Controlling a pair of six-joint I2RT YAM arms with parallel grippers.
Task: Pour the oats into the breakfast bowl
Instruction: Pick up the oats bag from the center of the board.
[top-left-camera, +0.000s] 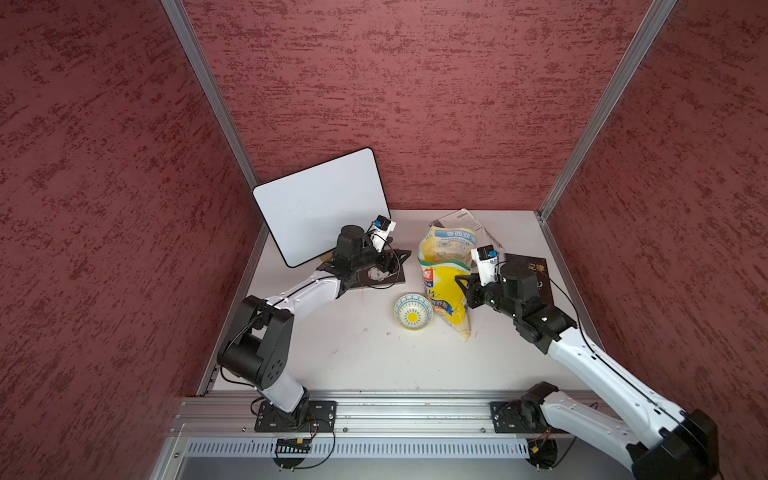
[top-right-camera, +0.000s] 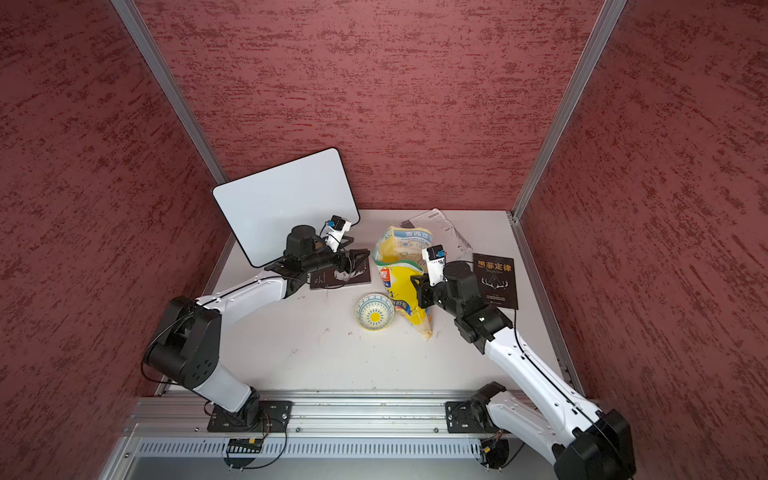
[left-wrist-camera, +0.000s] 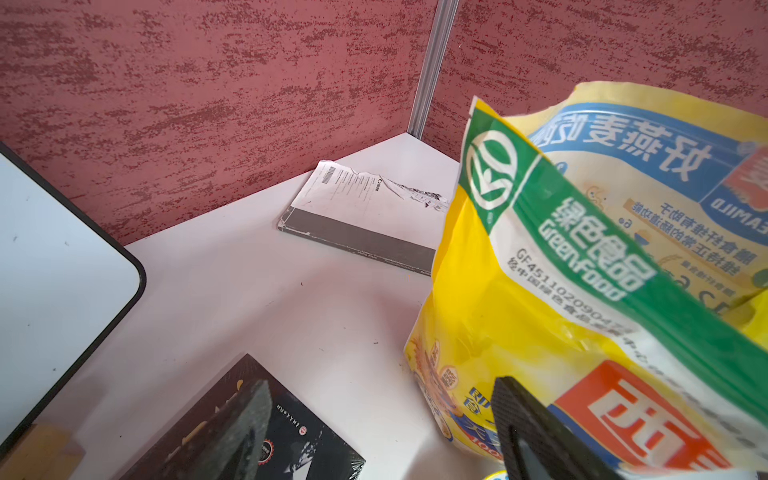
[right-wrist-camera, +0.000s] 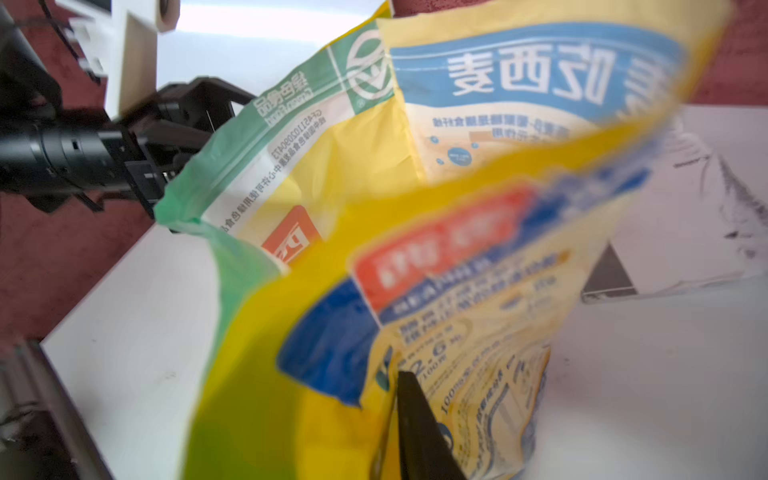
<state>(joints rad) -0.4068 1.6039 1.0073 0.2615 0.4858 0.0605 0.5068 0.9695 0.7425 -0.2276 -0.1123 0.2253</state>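
Observation:
The yellow oat bag (top-left-camera: 446, 291) with its green top band stands leaning at the table's centre right, mouth open upward; the oats themselves do not show. The breakfast bowl (top-left-camera: 413, 311) sits upright just to the bag's front left, blue pattern and yellow flower visible inside. My right gripper (top-left-camera: 463, 286) is at the bag's right side. In the right wrist view one black finger (right-wrist-camera: 415, 415) lies against the bag (right-wrist-camera: 415, 249), and the bag's wall hides the other. My left gripper (left-wrist-camera: 378, 386) is open beside the bag (left-wrist-camera: 582, 291), holding nothing.
A whiteboard (top-left-camera: 320, 208) leans in the back left corner. One dark book (top-left-camera: 374, 278) lies under the left arm, another (top-right-camera: 494, 280) under the right arm. A paper manual (left-wrist-camera: 365, 208) lies behind the bag. Red walls enclose three sides; a metal rail (top-left-camera: 395, 407) runs along the front.

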